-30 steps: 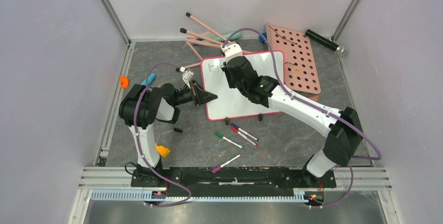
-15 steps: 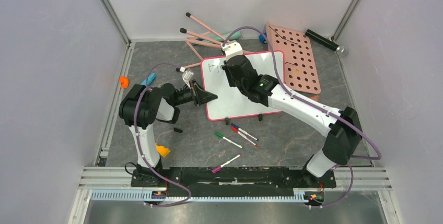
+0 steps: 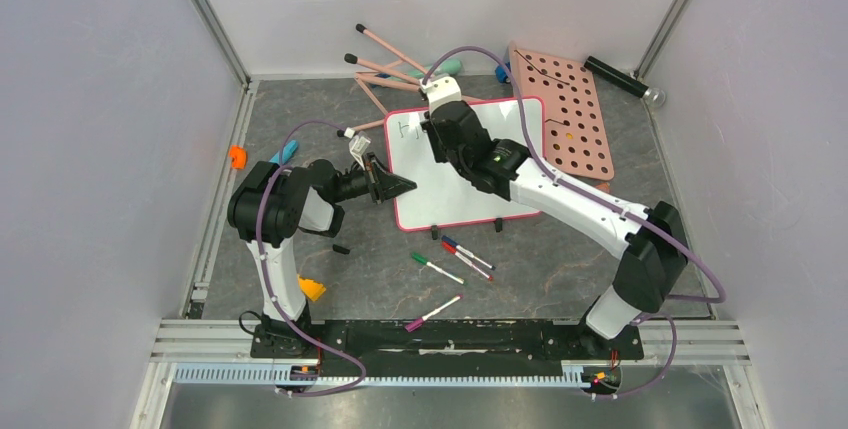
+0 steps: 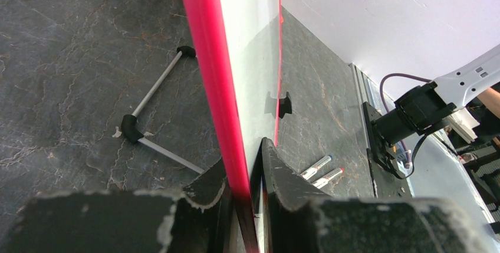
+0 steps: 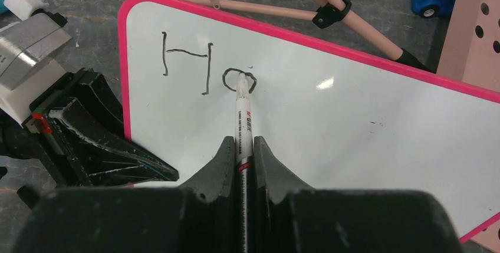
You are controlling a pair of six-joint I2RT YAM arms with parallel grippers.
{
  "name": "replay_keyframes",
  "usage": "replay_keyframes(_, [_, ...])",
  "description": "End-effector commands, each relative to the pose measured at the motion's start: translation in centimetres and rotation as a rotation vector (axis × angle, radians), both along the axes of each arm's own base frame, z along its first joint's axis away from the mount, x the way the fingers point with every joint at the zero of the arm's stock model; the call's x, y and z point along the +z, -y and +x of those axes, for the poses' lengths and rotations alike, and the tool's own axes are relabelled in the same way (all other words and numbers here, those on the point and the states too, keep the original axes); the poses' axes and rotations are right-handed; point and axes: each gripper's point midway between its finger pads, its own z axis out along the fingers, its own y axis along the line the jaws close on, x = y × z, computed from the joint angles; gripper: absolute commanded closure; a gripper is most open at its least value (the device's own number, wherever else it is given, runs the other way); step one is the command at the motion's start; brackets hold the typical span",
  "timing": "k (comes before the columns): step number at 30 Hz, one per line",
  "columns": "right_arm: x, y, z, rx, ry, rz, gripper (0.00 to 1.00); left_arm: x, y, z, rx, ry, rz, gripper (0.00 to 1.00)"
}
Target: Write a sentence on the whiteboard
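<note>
Here the right gripper point(image 5: 243, 145) clamps a marker point(image 5: 243, 117), tip on the sentence point(image 5: 206, 70) "Ho" at ten o'clock on the whiteboard point(image 5: 354, 123); the left gripper point(image 4: 244, 173) pinches its nine o'clock rim.

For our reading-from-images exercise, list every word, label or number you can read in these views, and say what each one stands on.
"Ho": black handwriting, the start of the sentence, on the whiteboard.
Print on the barrel of the marker: too small and blurred to read.
Loose markers in the top view: no legible print.
</note>
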Motion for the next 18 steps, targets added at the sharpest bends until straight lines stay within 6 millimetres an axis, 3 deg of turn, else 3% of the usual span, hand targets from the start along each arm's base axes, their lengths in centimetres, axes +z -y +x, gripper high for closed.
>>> replay_keyframes(1, [2.0, -1.1, 0.8, 0.030, 0.039, 0.055, 1.00, 0.3, 0.4, 0.3, -0.016, 0.160, 0.021, 0.97])
replay_keyframes(11, [4.8, 0.3, -1.3, 0.067, 0.107, 0.142, 1.00, 0.3, 0.4, 0.3, -0.015, 0.159, 0.021, 0.97])
replay_keyframes(18, [3.7, 2.5, -1.1, 0.009, 0.097, 0.130, 1.00, 0.3, 0.4, 0.3, -0.015, 0.162, 0.022, 0.97])
